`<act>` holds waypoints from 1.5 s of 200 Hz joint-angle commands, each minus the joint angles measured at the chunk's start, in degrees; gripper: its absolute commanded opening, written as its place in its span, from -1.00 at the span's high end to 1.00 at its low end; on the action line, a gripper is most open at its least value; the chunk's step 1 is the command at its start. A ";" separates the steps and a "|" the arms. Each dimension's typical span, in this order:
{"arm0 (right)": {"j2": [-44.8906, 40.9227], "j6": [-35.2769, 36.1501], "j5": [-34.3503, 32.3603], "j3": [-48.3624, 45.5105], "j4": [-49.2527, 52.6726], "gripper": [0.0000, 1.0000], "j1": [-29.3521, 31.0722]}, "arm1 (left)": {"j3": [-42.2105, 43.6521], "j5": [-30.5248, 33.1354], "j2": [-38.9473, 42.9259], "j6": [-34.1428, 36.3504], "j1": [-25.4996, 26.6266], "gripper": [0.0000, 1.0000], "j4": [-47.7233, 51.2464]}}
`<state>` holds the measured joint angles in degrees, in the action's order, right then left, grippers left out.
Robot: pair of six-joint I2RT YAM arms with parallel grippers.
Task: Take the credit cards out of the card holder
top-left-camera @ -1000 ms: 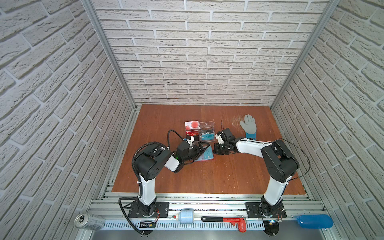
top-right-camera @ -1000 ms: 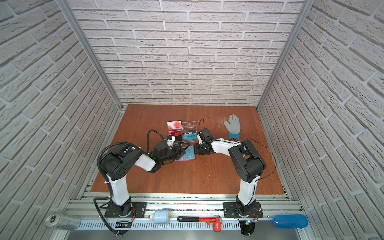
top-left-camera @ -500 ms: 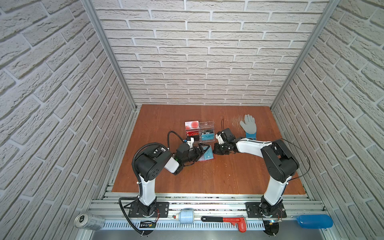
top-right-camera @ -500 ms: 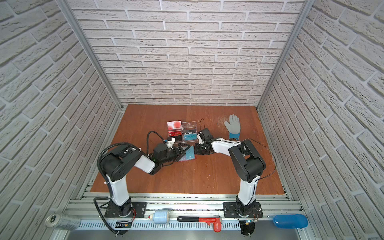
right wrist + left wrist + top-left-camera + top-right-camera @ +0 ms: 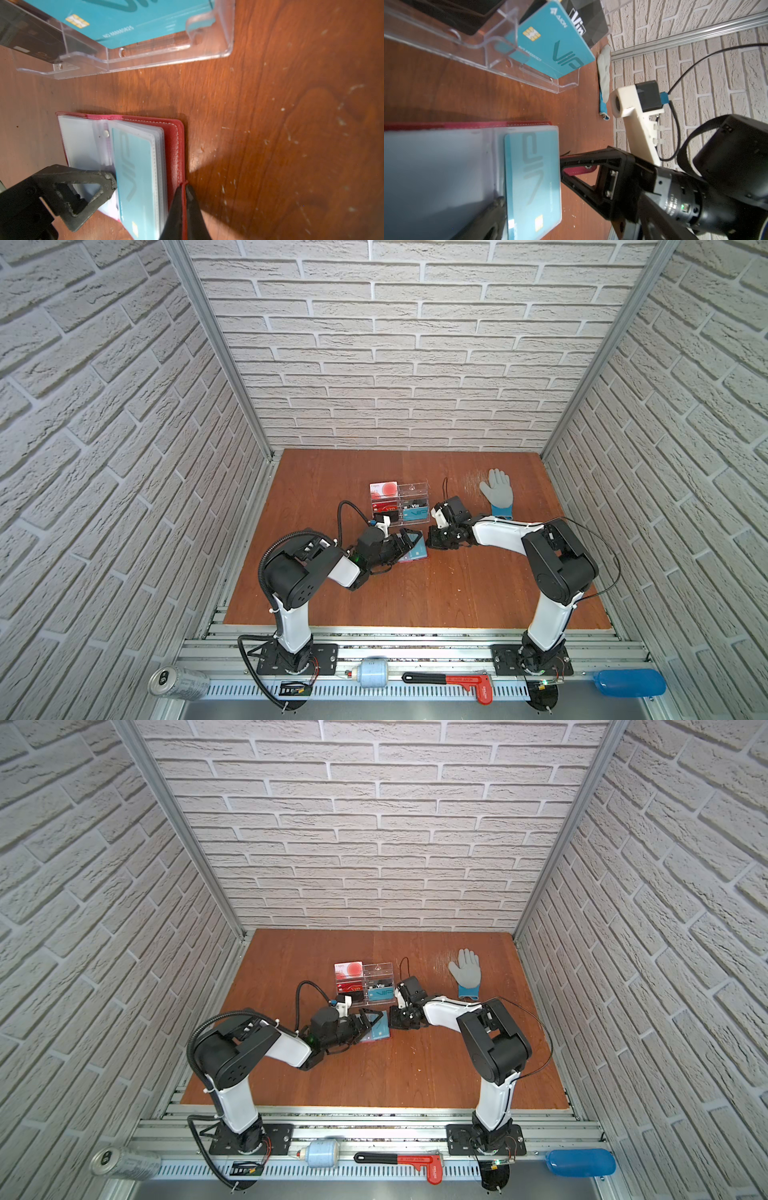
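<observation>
Lettering "VIP" on teal credit card (image 5: 137, 176) in red card holder (image 5: 174, 149)

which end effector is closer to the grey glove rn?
Right. The right end effector, shut on the tab of the wallet, sits left of the glove, toward the front. The left end effector, open at the wallet, is even farther left.
</observation>
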<state>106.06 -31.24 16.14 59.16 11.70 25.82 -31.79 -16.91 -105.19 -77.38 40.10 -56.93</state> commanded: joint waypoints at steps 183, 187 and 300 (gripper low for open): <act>4.85 -0.40 0.94 -1.14 0.60 0.89 1.07 | 1.99 2.83 -6.97 -7.27 3.32 -0.96 -18.38; 4.86 -0.35 0.95 -1.15 0.62 0.88 1.07 | 2.08 2.97 -7.04 -7.13 3.40 -0.96 -18.94; 5.21 -0.40 1.34 -0.97 0.60 0.88 1.03 | 3.58 4.60 -4.18 -2.74 3.41 -0.96 -23.25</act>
<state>107.26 -31.29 15.75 59.59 8.45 25.34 -28.51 -10.76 -111.07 -83.11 42.46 -75.07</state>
